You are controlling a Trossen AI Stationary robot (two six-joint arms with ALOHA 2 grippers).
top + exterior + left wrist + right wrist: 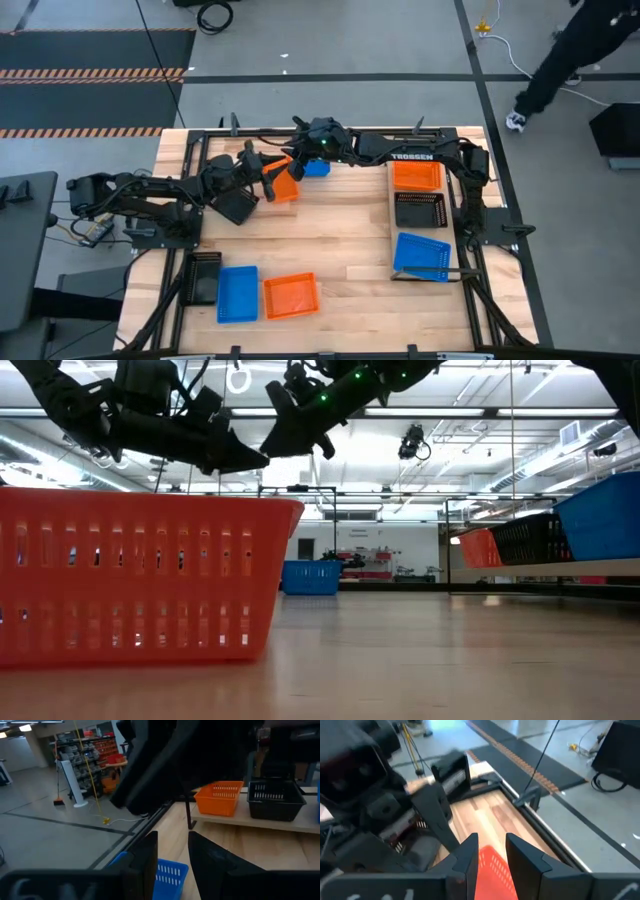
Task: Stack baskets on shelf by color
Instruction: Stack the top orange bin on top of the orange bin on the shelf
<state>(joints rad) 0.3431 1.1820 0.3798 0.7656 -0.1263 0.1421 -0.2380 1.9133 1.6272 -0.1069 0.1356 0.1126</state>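
Both grippers hang near the table's (340,240) far edge. The left gripper (272,176) and right gripper (300,150) are released, above an orange basket (285,185).

"TROSSEN" (white letters) stands on the right arm (412,156).

Overhead view straight down, low view level across tabletop, 2 wrist close-ups

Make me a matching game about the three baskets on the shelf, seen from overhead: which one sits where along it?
On the shelf, high view.

Things:
1. orange basket
2. black basket
3. blue basket

Places:
a. middle of the shelf
b. the end toward the picture's bottom
c. the end toward the picture's top

Pairs: 1-c, 2-a, 3-b
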